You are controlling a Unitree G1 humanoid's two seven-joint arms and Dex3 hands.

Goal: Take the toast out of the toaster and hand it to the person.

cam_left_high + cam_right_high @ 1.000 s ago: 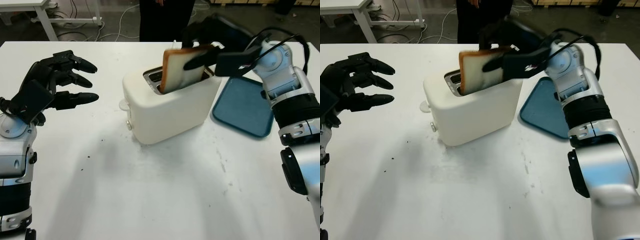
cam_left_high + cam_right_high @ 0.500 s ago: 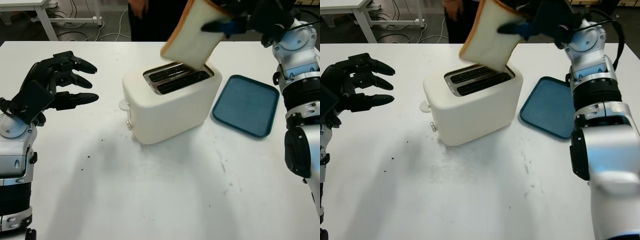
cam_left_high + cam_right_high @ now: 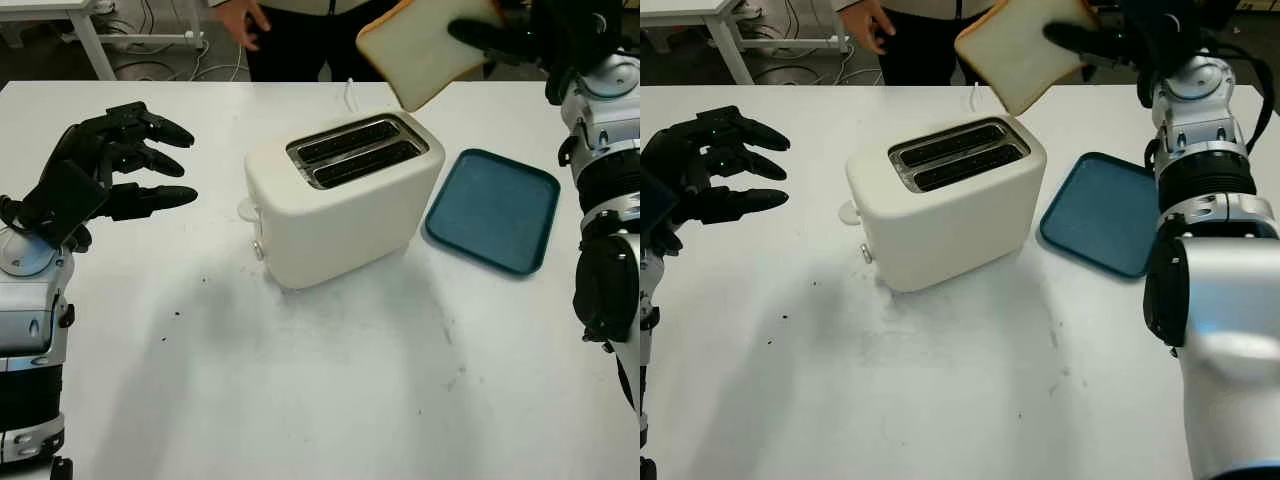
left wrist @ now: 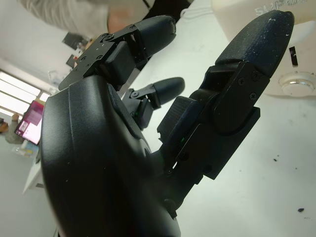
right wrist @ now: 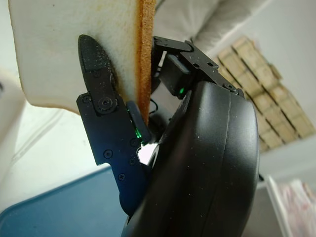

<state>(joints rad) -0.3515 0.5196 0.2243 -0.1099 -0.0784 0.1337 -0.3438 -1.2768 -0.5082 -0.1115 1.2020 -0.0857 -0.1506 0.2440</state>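
handover step: right robot hand (image 3: 500,35) pinches the pale square toast slice (image 3: 420,48) above the cream two-slot toaster (image 3: 340,200); next, extend toward the person's hand (image 3: 238,20). left robot hand (image 3: 105,165) open, idle.

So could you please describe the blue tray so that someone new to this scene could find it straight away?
Start at the white table and find the cream toaster near its middle. Beside the toaster, on the robot's right, lies the tray, flat on the tabletop with nothing on it. It is the one dark blue thing there, a shallow rounded rectangle.
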